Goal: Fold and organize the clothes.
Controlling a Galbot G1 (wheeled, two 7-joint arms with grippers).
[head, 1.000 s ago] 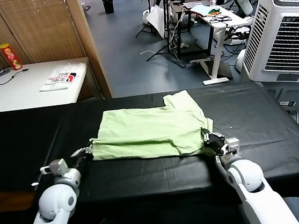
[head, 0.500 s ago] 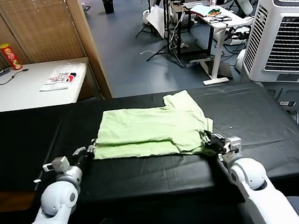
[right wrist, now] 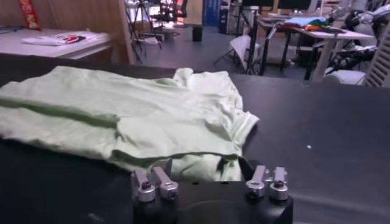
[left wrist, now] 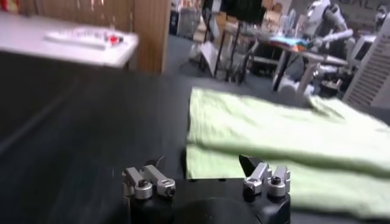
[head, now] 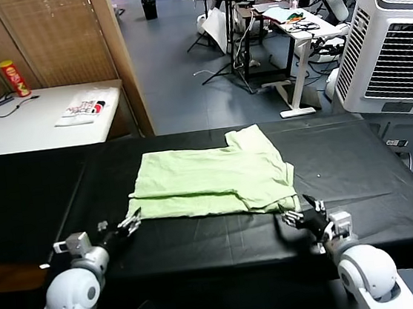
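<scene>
The pale green T-shirt (head: 208,179) lies flat on the black table (head: 356,160), its near half folded over, with one sleeve toward the far right. The left wrist view shows the doubled near hem of the shirt (left wrist: 274,131). My left gripper (head: 129,224) sits just off the shirt's near-left corner, open with nothing between its fingers (left wrist: 204,163). My right gripper (head: 299,215) is low at the near-right corner, open (right wrist: 207,165). The shirt's hem (right wrist: 201,164) lies just beyond its fingertips, unclamped.
A white side table (head: 32,129) at far left carries a white packet (head: 82,107) and a red can (head: 13,78). A wooden partition (head: 116,53) stands behind the black table. A white air cooler (head: 395,43) stands at far right.
Both grippers opened, let go of the shirt's near edge and drew back toward me. The shirt stays folded on the table.
</scene>
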